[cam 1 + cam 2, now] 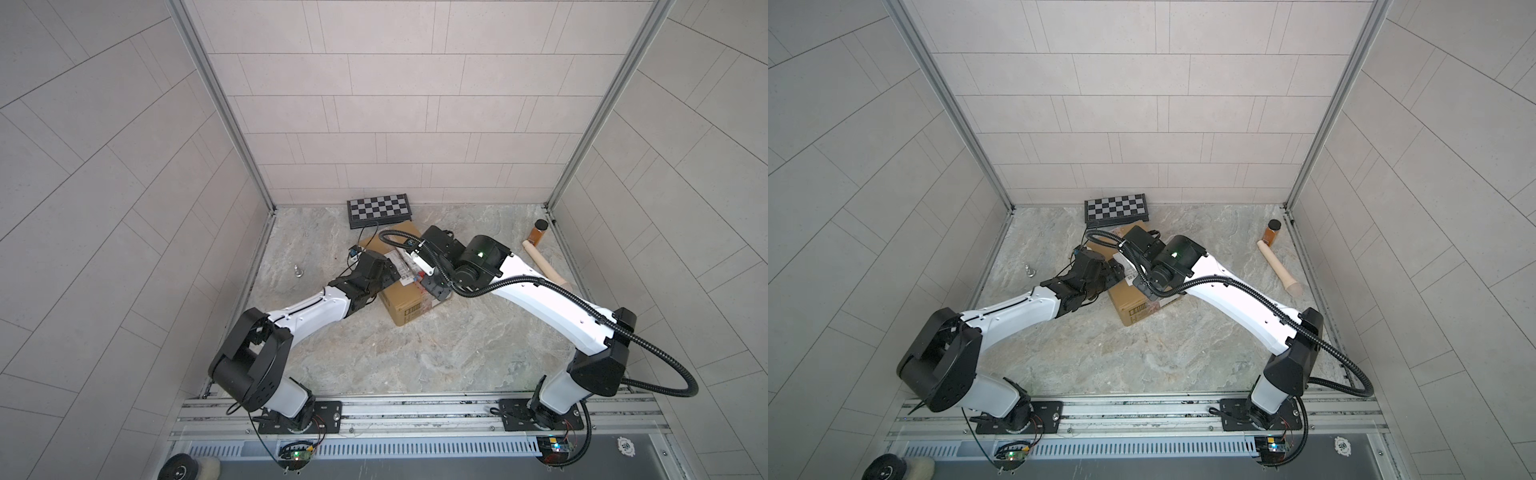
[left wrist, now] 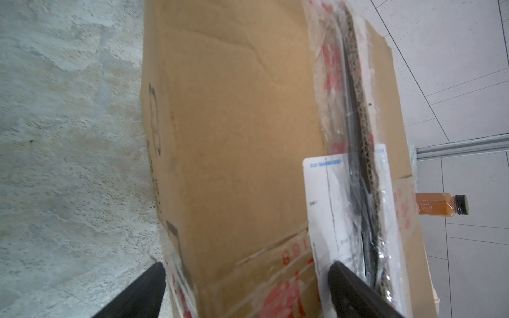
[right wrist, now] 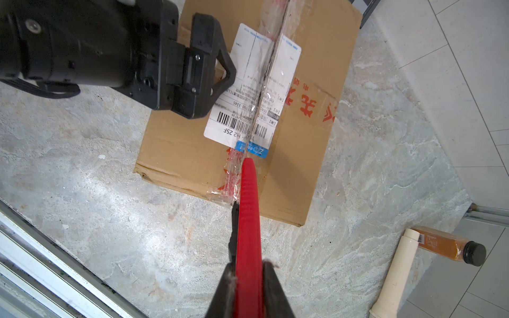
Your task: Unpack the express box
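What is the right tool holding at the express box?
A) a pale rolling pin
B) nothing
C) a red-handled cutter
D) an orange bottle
C: in the right wrist view the right tool is shut on the red-handled cutter, whose tip sits at the taped seam of the express box.
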You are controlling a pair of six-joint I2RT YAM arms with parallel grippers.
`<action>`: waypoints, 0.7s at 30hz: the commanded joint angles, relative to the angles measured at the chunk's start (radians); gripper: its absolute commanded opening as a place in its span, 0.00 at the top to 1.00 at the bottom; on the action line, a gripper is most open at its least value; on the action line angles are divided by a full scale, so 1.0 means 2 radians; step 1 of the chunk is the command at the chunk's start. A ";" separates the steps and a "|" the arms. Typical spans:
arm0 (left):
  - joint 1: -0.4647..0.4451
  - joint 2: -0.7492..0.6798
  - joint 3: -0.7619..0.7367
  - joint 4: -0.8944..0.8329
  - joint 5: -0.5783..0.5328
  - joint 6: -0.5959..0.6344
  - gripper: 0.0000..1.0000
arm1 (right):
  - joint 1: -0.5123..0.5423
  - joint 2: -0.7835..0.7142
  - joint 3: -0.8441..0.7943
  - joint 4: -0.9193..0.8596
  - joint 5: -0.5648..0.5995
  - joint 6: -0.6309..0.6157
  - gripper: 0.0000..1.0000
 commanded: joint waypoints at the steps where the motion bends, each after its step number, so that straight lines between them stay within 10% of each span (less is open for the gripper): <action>1: 0.006 0.043 -0.040 -0.139 -0.029 0.013 0.05 | 0.000 -0.009 -0.002 0.000 0.013 0.000 1.00; 21: 0.007 0.045 -0.041 -0.138 -0.030 0.012 0.05 | -0.004 0.005 -0.034 0.013 0.010 -0.004 1.00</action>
